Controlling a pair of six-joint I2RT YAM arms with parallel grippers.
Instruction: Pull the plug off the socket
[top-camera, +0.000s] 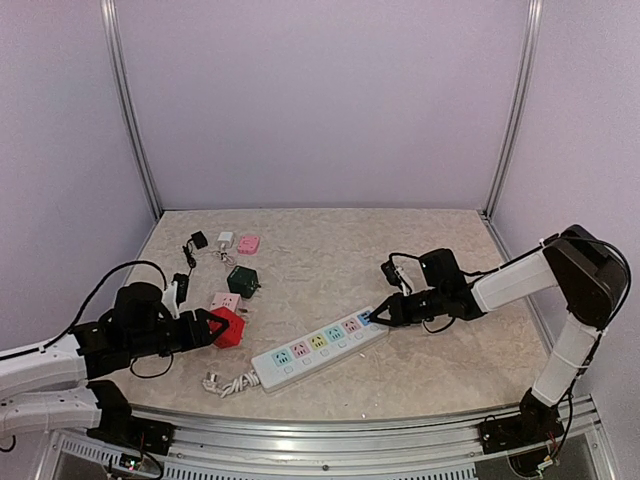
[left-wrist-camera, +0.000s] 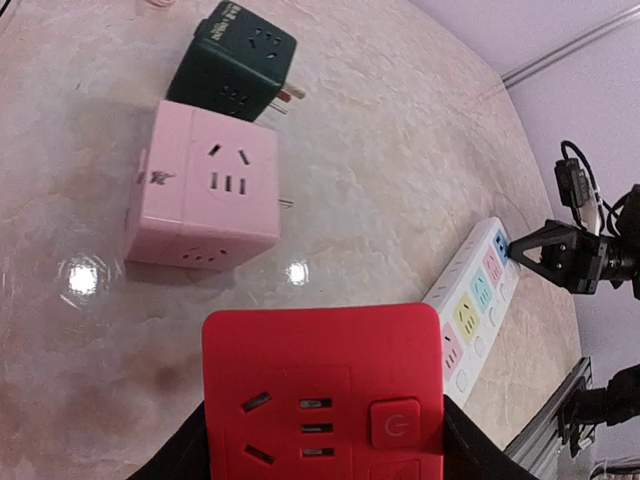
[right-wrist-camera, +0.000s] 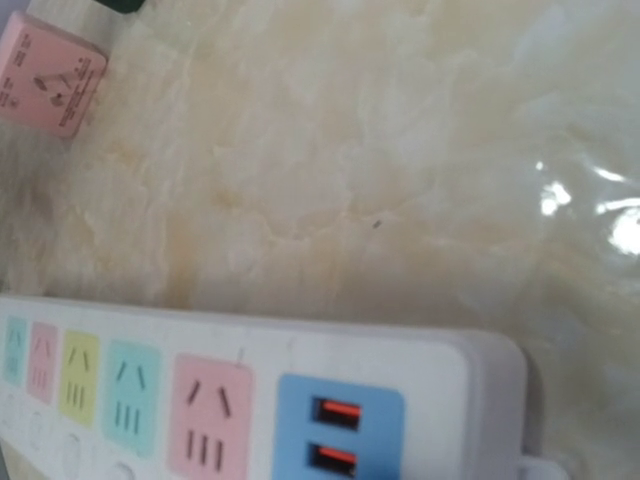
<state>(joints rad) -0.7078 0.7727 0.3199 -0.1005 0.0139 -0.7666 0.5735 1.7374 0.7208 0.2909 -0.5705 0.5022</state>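
At the near left of the table, the left gripper (top-camera: 222, 327) pinches the red cube plug (left-wrist-camera: 320, 385), which is cut off at the left wrist view's lower edge and sits apart from the socket (top-camera: 320, 345). The socket lies diagonally, its cord end near the front edge. The right gripper (top-camera: 376, 318) meets its blue end; its fingers are together. Bare tabletop (top-camera: 330, 250) lies behind

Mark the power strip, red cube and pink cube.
power strip (top-camera: 318, 343), top view, middle outlet.
red cube (left-wrist-camera: 320, 385), left wrist view, front face.
pink cube (left-wrist-camera: 210, 175), left wrist view, top face.
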